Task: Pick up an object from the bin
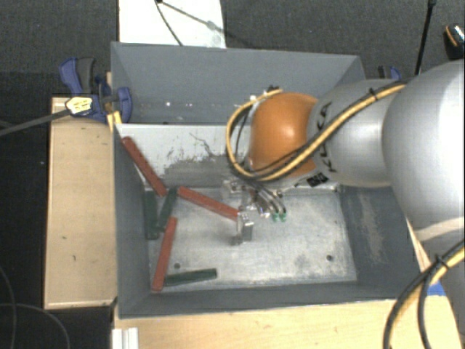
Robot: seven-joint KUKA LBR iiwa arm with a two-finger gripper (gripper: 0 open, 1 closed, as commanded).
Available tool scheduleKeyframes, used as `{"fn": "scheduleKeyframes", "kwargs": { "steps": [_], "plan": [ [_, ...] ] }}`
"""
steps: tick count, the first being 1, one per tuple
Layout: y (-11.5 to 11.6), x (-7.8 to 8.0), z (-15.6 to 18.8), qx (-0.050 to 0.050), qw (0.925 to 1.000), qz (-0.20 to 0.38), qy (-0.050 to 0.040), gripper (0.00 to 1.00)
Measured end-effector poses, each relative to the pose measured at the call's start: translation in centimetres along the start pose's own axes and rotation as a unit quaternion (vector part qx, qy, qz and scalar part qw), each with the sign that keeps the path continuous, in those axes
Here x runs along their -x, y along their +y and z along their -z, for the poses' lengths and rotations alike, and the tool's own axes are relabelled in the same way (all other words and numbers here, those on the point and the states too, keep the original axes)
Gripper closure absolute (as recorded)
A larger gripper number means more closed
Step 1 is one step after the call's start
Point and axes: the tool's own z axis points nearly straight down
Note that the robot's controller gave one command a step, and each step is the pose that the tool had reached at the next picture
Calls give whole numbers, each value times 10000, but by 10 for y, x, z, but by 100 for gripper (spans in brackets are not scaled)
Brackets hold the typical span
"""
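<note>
Near the middle of the bin (305, 249) we see the jaws low over the grey floor, under the orange cover (282, 129) and its looped cables (234, 140). They sit at the right end of a red stick (207, 202) that lies slanted across the floor. We cannot tell whether they touch it or stand just beside it. Nor can we tell how the jaws stand, wide or narrow: the wrist hides much of them, and we see nothing plainly between them.

We judge that red stick the likeliest pick, since it is the nearest thing. The rest lie to the left. A long red stick (143, 166) runs along the left wall, with two dark green sticks (149, 213) below it. A third red stick (164, 253) slants down toward a last green stick (190, 275) by the front wall.

Our main worry is the hold point. A grip at the very tip of a long, thin stick leaves most of its weight to one side, so on the lift it may pivot and slip free. If the jaws sit slightly off, they may close on nothing and come up empty. Pressing down on the end could also skid the stick away. Its far end lies close to the dark green sticks, so a drag would likely disturb them.
</note>
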Motion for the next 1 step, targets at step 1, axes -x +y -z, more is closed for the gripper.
{"fn": "scheduleKeyframes", "kwargs": {
  "steps": [1],
  "plan": [
    [-1,2,3,-4,10000,-32,-29,100]
  ]
}}
